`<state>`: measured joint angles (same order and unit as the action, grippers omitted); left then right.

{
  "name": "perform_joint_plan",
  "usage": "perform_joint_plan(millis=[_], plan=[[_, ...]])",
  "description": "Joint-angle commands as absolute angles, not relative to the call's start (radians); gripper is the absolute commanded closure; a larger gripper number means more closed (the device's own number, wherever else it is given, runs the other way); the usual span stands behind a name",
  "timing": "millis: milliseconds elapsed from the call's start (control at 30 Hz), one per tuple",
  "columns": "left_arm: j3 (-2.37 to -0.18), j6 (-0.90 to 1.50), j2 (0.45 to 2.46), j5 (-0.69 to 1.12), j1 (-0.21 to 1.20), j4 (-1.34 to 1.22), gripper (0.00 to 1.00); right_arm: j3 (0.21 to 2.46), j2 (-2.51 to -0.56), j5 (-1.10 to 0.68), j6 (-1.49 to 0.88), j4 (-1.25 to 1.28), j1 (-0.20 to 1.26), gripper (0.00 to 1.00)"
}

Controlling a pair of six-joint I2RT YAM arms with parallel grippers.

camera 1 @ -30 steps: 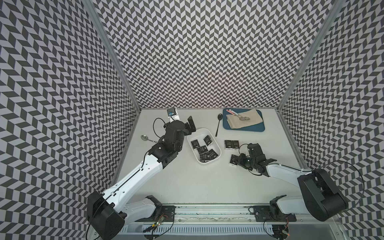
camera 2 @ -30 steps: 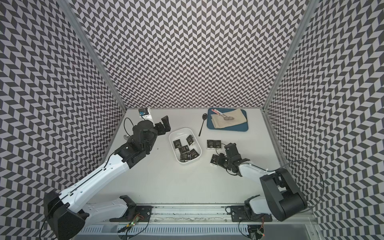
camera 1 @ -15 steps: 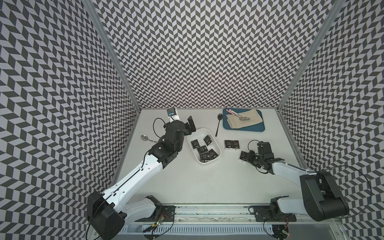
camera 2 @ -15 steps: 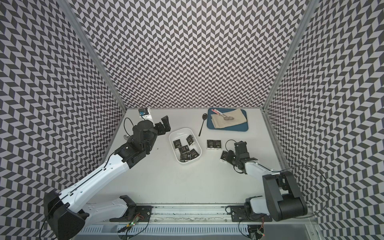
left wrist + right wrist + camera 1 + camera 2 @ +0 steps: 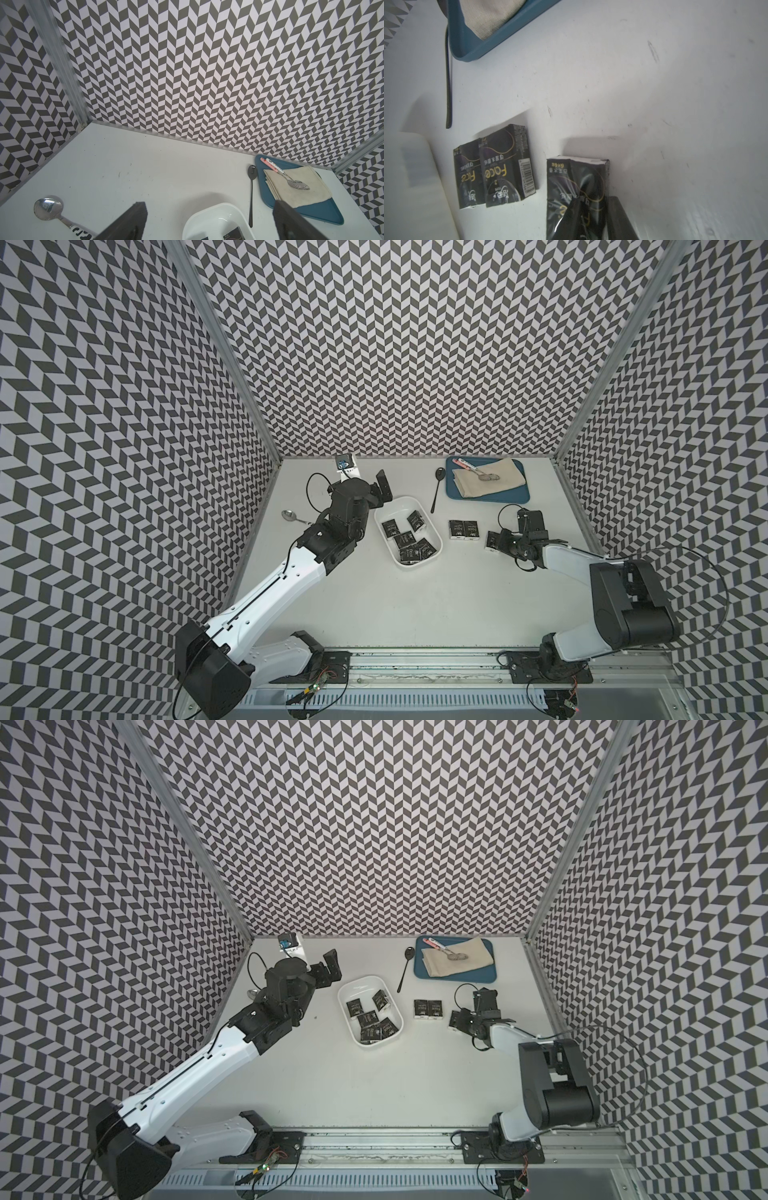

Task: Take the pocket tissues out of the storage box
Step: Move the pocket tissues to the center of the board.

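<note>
right gripper [image 5: 591, 207] narrowly parted, pinching pocket tissue packet [image 5: 577, 178]; left gripper [image 5: 207, 214] wide open, empty, near storage box [image 5: 400, 509].

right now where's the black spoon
In both top views the black spoon lies toward the back, between the storage box and the left edge of the blue tray.

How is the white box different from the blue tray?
The storage box is white; the tray is blue. The storage box has higher walls, while the tray is nearly flat with a low rim. The storage box holds several black pocket tissues; the tray holds a folded beige cloth with a spoon on top. Both are rectangles with rounded corners, lying on the table.
</note>
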<state>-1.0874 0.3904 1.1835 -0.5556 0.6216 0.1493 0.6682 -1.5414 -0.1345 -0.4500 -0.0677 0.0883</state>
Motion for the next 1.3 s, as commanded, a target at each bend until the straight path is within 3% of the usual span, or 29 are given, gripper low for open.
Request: perform_joint_plan(millis=[0,700,1000,1267], plan=[[-1.130,0.363,1.190,-0.566,0.626,0.170,0.01,0.723,-1.615,-0.136,-0.363,-0.103,0.087,0.74],[-1.210,0.331,1.249,-0.606,0.654,0.206,0.01,0.988,-1.837,0.008,-0.085,-0.294,0.161,0.69],[-1.220,0.318,1.250,-0.611,0.659,0.210,0.01,0.984,-1.822,0.104,-0.071,-0.337,0.173,0.68],[-1.248,0.303,1.261,-0.607,0.673,0.221,0.01,0.948,-1.768,0.082,-0.063,-0.335,0.178,0.69]])
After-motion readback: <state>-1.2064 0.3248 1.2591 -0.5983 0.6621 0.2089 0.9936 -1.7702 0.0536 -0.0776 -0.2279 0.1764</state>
